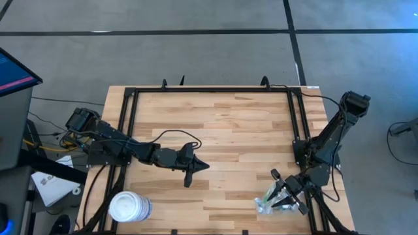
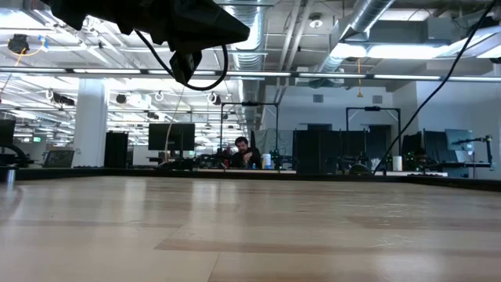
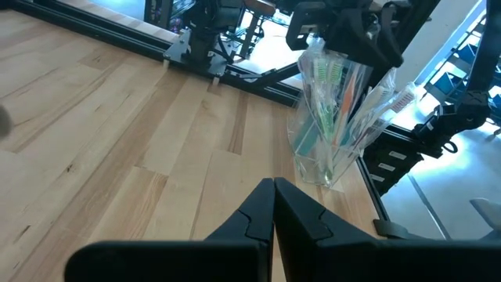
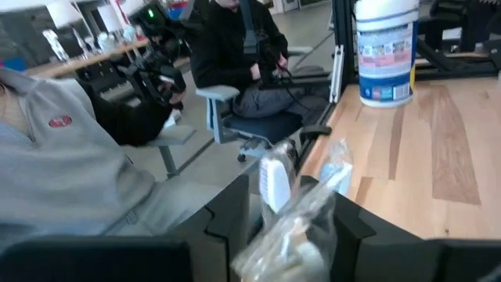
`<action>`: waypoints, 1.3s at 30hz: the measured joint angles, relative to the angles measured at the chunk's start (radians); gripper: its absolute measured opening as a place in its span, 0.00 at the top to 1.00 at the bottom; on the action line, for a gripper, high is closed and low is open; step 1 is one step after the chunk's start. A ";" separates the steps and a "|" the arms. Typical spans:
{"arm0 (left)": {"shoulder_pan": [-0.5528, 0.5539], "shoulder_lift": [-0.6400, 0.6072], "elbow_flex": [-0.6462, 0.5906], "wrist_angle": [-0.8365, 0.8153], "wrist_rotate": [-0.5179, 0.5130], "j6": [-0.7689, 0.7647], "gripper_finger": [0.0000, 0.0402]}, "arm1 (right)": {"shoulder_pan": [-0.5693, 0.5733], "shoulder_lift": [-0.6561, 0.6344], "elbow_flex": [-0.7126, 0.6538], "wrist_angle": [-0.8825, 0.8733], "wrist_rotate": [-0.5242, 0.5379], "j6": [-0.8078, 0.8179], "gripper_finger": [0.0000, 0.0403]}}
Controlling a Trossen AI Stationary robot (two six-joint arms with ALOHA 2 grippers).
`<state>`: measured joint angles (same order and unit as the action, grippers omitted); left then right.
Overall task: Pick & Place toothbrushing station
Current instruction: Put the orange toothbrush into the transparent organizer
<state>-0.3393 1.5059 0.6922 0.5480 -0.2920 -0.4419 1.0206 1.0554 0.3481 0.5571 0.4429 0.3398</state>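
My right gripper (image 1: 282, 196) is above the near right corner of the table (image 1: 215, 124). My two fingers are up at the wrapped toothbrushes that stick out of the clear toothbrush holder (image 3: 333, 117). They are partly open, and I cannot tell if I am squeezing one or have let go. The holder stands upright on the wood, close to the right edge. I think this is the grab or the set-down. Next I should check my hold before lifting. My left gripper (image 1: 196, 166) waits shut near the middle.
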 joint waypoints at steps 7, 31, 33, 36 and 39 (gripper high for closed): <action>0.000 0.000 0.000 0.000 0.000 0.000 1.00 | 0.000 0.000 0.000 -0.025 0.001 0.000 0.90; 0.000 0.000 0.000 0.000 0.000 0.000 1.00 | -0.076 0.116 0.002 0.008 -0.144 0.072 0.98; 0.000 0.000 0.000 0.000 0.000 0.000 1.00 | -0.071 0.109 0.001 0.008 -0.148 0.071 0.97; 0.000 0.000 0.000 0.000 0.000 0.000 1.00 | -0.073 0.102 0.001 0.011 -0.151 0.069 0.96; 0.000 0.000 0.000 0.000 0.000 0.000 1.00 | -0.074 0.102 0.001 0.017 -0.138 0.069 0.95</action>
<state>-0.3392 1.5059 0.6922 0.5477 -0.2920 -0.4418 0.9467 1.1576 0.3489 0.5739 0.3048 0.4091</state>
